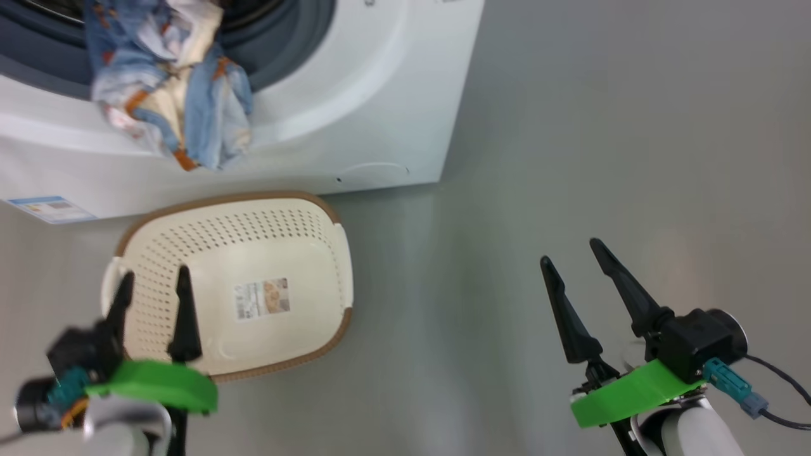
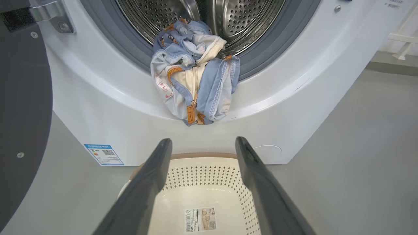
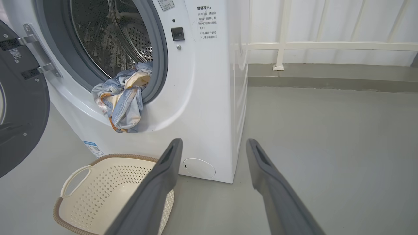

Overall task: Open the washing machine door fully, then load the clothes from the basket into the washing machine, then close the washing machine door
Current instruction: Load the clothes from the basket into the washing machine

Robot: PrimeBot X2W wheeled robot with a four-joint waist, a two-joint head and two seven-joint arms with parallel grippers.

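The white washing machine (image 1: 355, 95) (image 2: 98, 111) (image 3: 202, 98) stands with its door (image 2: 19, 114) (image 3: 19, 107) swung open at the left. Light blue and cream clothes (image 1: 171, 82) (image 2: 194, 71) (image 3: 122, 98) lie in the drum mouth and hang over the blue-grey seal and front lip. The cream basket (image 1: 304, 221) (image 2: 205, 173) (image 3: 85, 199) sits on the floor before the machine, holding no clothes, only its label sticker. My left gripper (image 1: 155, 278) (image 2: 202, 143) hovers open above the basket's near left side. My right gripper (image 1: 570, 250) (image 3: 212, 143) is open over bare floor to the right.
Grey floor (image 1: 602, 158) stretches to the right of the machine. A white railing (image 3: 326, 45) runs along the back wall. A blue label sticker (image 2: 104, 154) and a round flap (image 3: 198, 168) mark the machine's lower front.
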